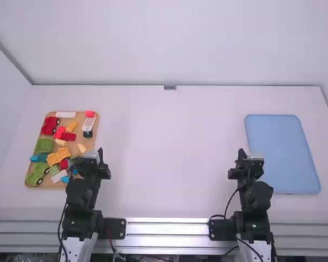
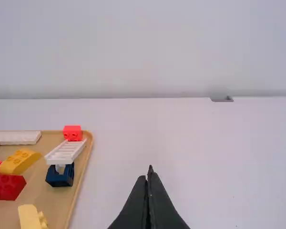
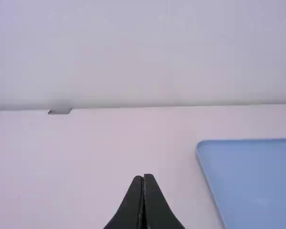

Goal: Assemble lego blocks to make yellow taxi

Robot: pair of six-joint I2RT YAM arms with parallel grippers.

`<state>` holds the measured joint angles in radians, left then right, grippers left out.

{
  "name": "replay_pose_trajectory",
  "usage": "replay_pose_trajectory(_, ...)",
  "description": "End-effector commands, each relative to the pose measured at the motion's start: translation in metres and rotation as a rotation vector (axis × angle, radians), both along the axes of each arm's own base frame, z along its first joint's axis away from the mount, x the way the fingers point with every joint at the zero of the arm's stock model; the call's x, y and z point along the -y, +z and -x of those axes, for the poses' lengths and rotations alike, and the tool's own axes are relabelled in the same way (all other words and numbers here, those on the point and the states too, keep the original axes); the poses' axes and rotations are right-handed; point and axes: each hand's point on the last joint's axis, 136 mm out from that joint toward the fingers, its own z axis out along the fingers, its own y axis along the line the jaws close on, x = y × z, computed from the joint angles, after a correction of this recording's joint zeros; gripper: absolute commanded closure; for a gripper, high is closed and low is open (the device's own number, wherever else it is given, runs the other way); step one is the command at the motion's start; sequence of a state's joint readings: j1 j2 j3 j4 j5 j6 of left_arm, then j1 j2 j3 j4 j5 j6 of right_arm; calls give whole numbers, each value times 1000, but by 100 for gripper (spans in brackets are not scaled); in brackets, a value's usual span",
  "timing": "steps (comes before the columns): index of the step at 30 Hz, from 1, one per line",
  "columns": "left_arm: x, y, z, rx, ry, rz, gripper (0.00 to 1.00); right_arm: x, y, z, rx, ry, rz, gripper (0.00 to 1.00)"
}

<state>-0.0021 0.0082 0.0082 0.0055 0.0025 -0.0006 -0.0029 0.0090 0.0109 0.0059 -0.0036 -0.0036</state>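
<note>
Yellow blocks [image 1: 58, 155] lie in a jumble to the left gripper's [image 2: 150, 171] left, on a wooden tray [image 2: 57, 205] whose near right part is just beside it. Red [image 2: 7, 187], green [image 1: 44, 146] and white blocks [image 2: 15, 137] share the tray, with a red wheeled base [image 1: 48, 126] farther ahead and left of that gripper. Its fingers are closed on each other, holding nothing. The right gripper [image 3: 144, 177], well apart, is likewise closed and unloaded, a blue tray [image 3: 252, 181] to its right. Building seems not begun: choosing a wheeled base, picking yellow pieces and pressing them together all appear left to do.
</note>
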Motion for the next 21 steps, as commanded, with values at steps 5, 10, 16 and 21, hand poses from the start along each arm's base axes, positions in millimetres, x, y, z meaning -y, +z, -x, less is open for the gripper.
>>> replay_pose_trajectory(5, 0, 1, 0, 0, 3, 1, 99, -1, 2, 0, 1, 3, 3, 99)
replay_pose_trajectory(10, -2, 6, 0, -9, 10, 4, 97, -5, 8, 0, -10, 30, 19, 96)
replay_pose_trajectory(16, -5, 18, -1, -45, 35, 11, 90, -18, 28, -2, -47, 104, 60, 90)
replay_pose_trajectory(21, -11, 28, -3, -79, 73, 23, 85, -31, 49, -7, -76, 173, 80, 85)
